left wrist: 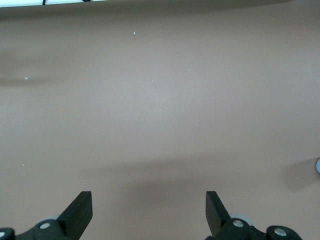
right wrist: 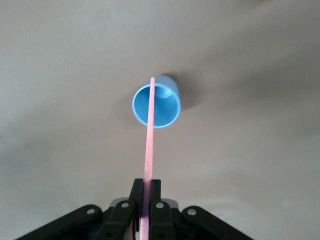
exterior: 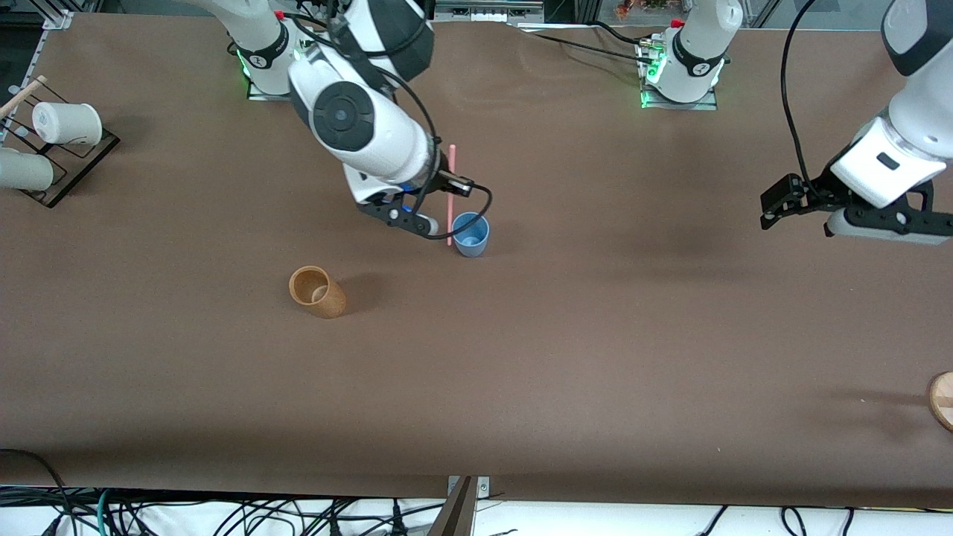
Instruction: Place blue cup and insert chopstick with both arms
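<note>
The blue cup (exterior: 470, 234) is seen upright on the brown bench (exterior: 595, 335), near the middle and closer to the right arm's end. The pink chopstick (exterior: 450, 195) is gripped by the closed right end effector (exterior: 444, 195), which is held in the air just beside the cup. In the right wrist view the chopstick (right wrist: 148, 150) is clamped between the fingers (right wrist: 156, 197) and its free tip is seen over the open mouth of the cup (right wrist: 157, 106).

The left end effector (exterior: 778, 202) is held open over bare bench at the left arm's end, where this arm waits. In the left wrist view its two fingers (left wrist: 80, 211) are spread wide with nothing between them.

A tan cup (exterior: 317, 292) stands upright on the bench, nearer to the front camera than the blue cup.
</note>
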{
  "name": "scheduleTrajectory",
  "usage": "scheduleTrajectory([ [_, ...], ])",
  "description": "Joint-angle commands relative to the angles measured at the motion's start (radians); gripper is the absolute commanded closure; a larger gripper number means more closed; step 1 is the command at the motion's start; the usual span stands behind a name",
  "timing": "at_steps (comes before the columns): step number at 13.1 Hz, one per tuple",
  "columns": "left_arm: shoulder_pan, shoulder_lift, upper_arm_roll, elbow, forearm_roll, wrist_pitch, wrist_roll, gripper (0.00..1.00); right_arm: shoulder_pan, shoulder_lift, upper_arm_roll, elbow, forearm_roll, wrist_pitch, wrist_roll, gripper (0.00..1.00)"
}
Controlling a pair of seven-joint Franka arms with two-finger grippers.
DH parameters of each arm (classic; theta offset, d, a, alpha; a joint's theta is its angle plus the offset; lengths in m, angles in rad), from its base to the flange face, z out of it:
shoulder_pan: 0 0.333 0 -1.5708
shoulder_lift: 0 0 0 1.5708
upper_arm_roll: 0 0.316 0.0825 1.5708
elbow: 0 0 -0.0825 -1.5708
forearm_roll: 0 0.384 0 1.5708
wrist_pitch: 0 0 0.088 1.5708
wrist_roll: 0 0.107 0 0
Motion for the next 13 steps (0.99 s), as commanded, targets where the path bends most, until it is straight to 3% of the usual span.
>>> scheduleTrajectory([
  [1,-0.025,-0.097,0.021,-0.092,0.004,0.000,0.025,0.00,0.014,0.011,-0.006,-0.016,0.079,0.035,0.047,1.00],
  [3,-0.021,-0.064,0.019,-0.006,-0.002,-0.171,0.030,0.00,0.023,0.002,-0.006,-0.067,0.100,0.055,0.049,1.00],
  [12,-0.019,-0.045,0.018,0.022,0.003,-0.181,0.035,0.00,0.024,-0.006,0.002,-0.182,0.100,0.127,0.046,1.00],
  [13,-0.022,-0.046,0.014,0.022,0.003,-0.181,0.030,0.00,0.026,-0.002,0.002,-0.191,0.100,0.150,0.043,0.85],
])
